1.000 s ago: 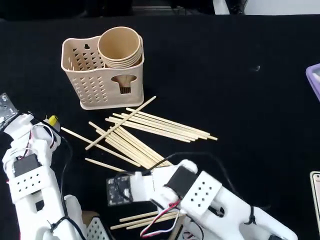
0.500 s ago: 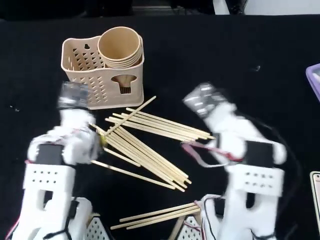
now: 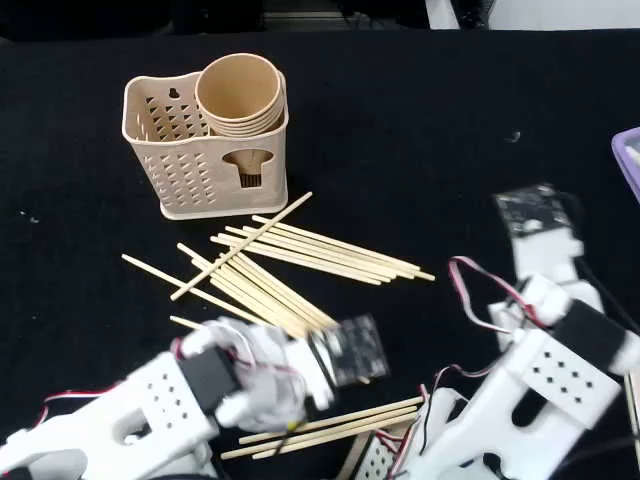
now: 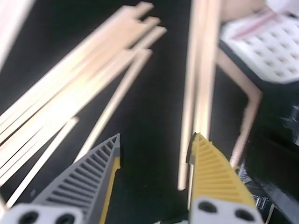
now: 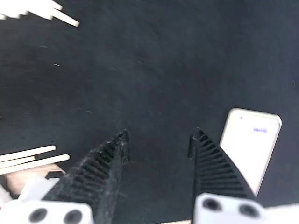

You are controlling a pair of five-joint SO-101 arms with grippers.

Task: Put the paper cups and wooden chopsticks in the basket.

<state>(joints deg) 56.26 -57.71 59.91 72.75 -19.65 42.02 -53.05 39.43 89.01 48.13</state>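
Observation:
A beige perforated basket stands at the back left with a stack of paper cups inside it. Wooden chopsticks lie scattered in a pile in front of it. Two or three more chopsticks lie near the front edge. The left arm stretches low across the front. Its left gripper is open just above the front chopsticks, with the pile to one side. The right arm stands at the right. The right gripper is open over bare black cloth.
A purple object shows at the right edge of the table. A white flat device lies beside the right gripper. Black cloth covers the table, with free room behind and right of the pile.
The left arm has swung from beside the basket down to the front, over the loose chopsticks. The right arm has swung away from the pile to the right.

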